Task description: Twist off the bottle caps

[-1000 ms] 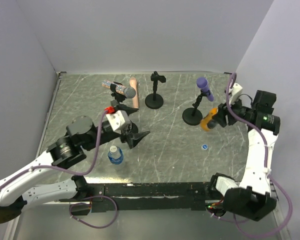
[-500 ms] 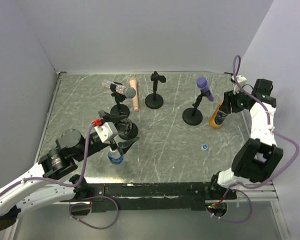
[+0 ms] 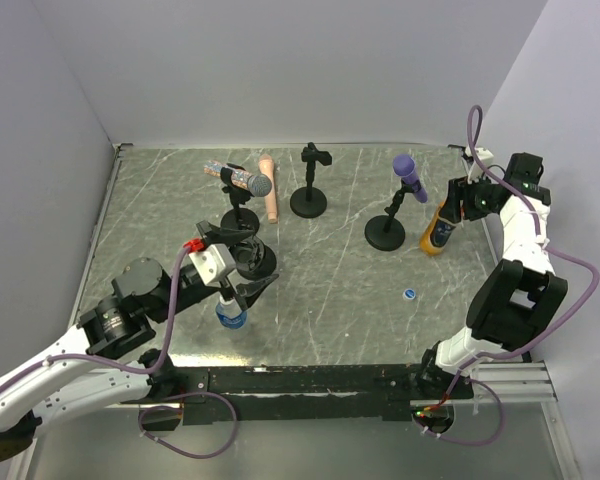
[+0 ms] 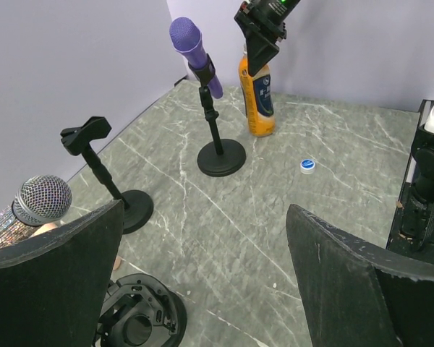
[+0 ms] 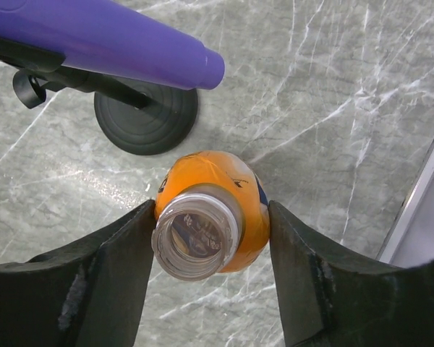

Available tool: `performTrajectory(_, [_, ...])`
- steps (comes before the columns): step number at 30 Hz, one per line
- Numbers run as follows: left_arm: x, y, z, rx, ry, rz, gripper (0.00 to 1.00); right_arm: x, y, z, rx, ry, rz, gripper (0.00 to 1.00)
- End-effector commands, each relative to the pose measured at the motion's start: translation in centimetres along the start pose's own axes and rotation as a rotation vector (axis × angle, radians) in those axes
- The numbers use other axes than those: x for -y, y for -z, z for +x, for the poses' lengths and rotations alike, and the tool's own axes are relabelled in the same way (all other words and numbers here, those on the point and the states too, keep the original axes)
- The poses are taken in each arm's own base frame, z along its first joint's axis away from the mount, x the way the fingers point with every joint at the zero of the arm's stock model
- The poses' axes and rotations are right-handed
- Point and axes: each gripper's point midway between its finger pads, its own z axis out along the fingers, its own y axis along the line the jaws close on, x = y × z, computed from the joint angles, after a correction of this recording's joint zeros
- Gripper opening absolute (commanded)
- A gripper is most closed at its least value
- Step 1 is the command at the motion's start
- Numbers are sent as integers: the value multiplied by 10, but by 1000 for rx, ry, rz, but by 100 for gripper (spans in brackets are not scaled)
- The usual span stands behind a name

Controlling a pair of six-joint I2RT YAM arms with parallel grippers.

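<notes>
Top external view: my right gripper (image 3: 450, 210) has lowered the orange bottle (image 3: 435, 238) from a tilted carry to stand nearly upright on the desk (image 3: 330, 300), just beside the purple microphone's stand (image 3: 384, 233). Its fingers meet both sides of the bottle's shoulder; the neck is open. I judge this bottle finished: a loose blue cap (image 3: 409, 293) lies well apart, unmoved. My left gripper (image 4: 205, 217), spread wide and empty, has swung close to the blue bottle (image 3: 231, 312), probably next. Hidden: that bottle is missing from the left wrist view, its cap is too small to confirm, and no clear bottle appears.
</notes>
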Motion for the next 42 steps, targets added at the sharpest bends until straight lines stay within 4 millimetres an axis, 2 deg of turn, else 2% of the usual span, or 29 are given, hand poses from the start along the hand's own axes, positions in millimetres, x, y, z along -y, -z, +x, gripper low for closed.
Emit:
performTrajectory(1, [-1, -5, -7, 23, 13, -2, 97, 5, 11, -17, 50, 38, 37, 67])
performTrajectory(10, [1, -5, -7, 23, 20, 8, 97, 1, 13, -15, 56, 45, 31, 80])
performTrajectory(14, [2, -4, -9, 30, 22, 10, 97, -1, 20, -20, 71, 61, 46, 99])
performTrajectory(16, [2, -4, -10, 33, 26, 12, 97, -2, 25, -24, 84, 68, 54, 99])
performTrajectory(21, [3, -4, -16, 47, 55, 13, 97, -4, 48, -51, 145, 108, 99, 99])
performTrajectory(24, [-2, -6, -22, 42, 146, -25, 97, -3, 76, -78, 190, 159, 163, 99])
performTrajectory(25, [-9, -7, -21, 27, 155, -65, 97, -5, 86, -86, 201, 174, 177, 99])
performTrajectory(27, [-15, -8, -22, -1, 232, -110, 97, -16, 112, -106, 245, 231, 189, 99])
performTrajectory(29, [-23, -8, -26, -12, 298, -166, 97, -38, 135, -123, 306, 298, 159, 99])
performTrajectory(30, [-26, -7, -27, -16, 313, -180, 97, -52, 141, -129, 340, 321, 108, 99])
performTrajectory(33, [-36, -4, -25, -19, 358, -236, 97, -118, 159, -133, 477, 398, -120, 99])
performTrajectory(36, [-46, 1, -15, -27, 381, -308, 97, -182, 167, -125, 554, 486, -337, 99])
performTrajectory(41, [-66, 9, -13, -56, 376, -401, 96, -269, 162, -97, 503, 616, -589, 99])
performTrajectory(42, [-71, 11, -14, -63, 371, -421, 97, -279, 162, -91, 494, 630, -628, 99])
